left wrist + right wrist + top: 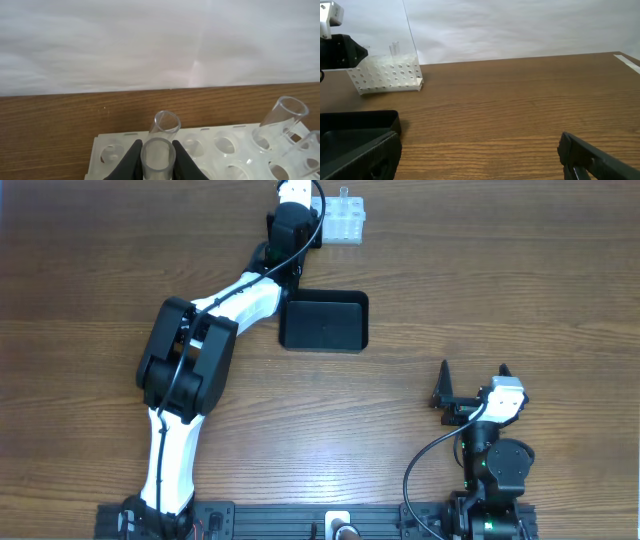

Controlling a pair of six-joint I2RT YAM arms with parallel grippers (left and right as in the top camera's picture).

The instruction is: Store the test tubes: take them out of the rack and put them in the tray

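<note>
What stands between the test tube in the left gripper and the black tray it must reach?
Nothing visible. The left gripper holds the test tube at the rack; bare table separates it from the tray.

Left arm [200, 340]: stretched from base up and across toward middle, elbow bent, wrist at far end of reach. Left gripper [158, 161]: black fingers [133, 159] pressed against both sides of test tube [159, 150]. Right arm [490, 460]: folded close over own base. Right gripper [472, 383]: low near table, jaws spread wide apart.
</note>
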